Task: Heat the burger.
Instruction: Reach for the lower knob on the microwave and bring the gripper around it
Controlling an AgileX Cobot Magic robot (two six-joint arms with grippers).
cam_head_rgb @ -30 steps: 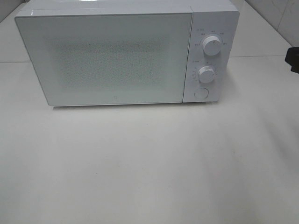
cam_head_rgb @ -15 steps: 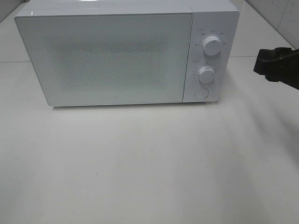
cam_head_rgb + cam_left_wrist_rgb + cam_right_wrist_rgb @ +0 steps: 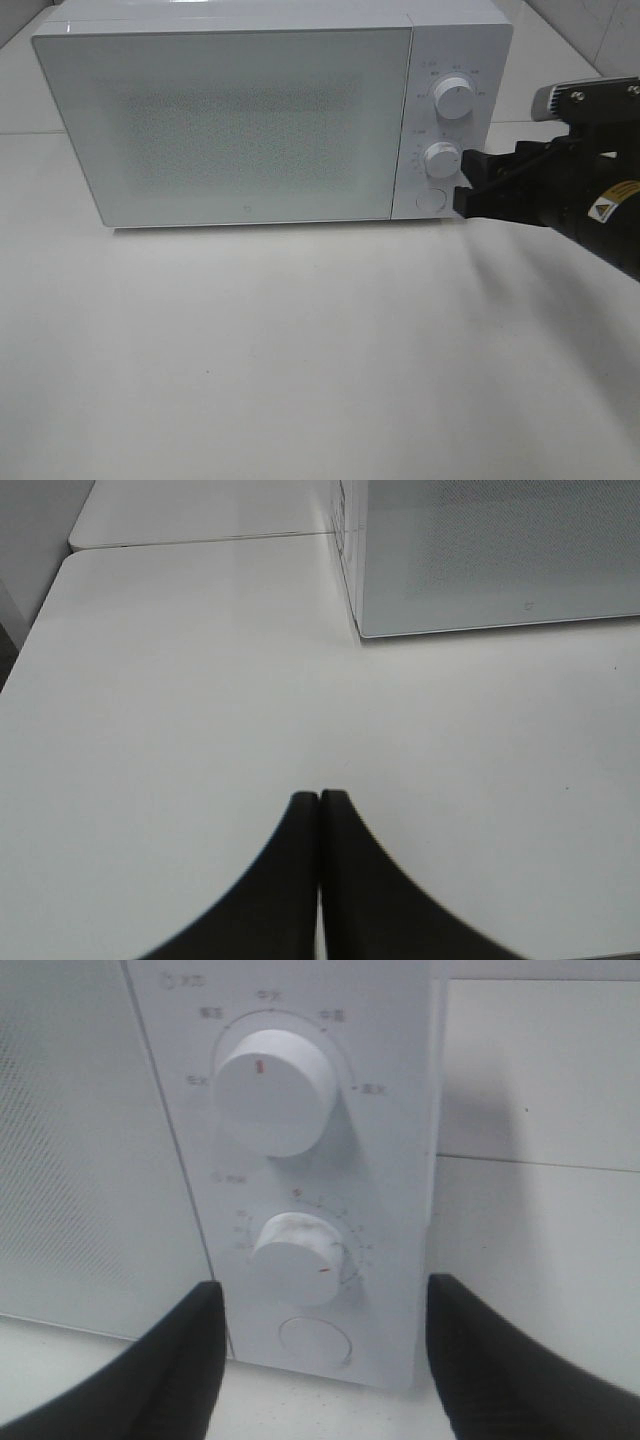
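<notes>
White surface point(image 3: 300, 360) before the microwave point(image 3: 240, 40): broad open passage for a claw. Closed door point(image 3: 230, 125) bars the cavity. Jaws spread, the right claw point(image 3: 466, 185) fills the space just fronting the lower knob point(image 3: 441, 158) and round button point(image 3: 429, 199)

A white table point(image 3: 300, 360) is carrying a white microwave point(image 3: 230, 120), which is standing upright toward the far side, its shut door facing the near edge. A seam point(image 3: 200, 540) between two tabletop sections is running sideways and meeting the microwave's side, so the oven is sitting across both. Its base is casting a soft shadow on the surface just in front.
</notes>
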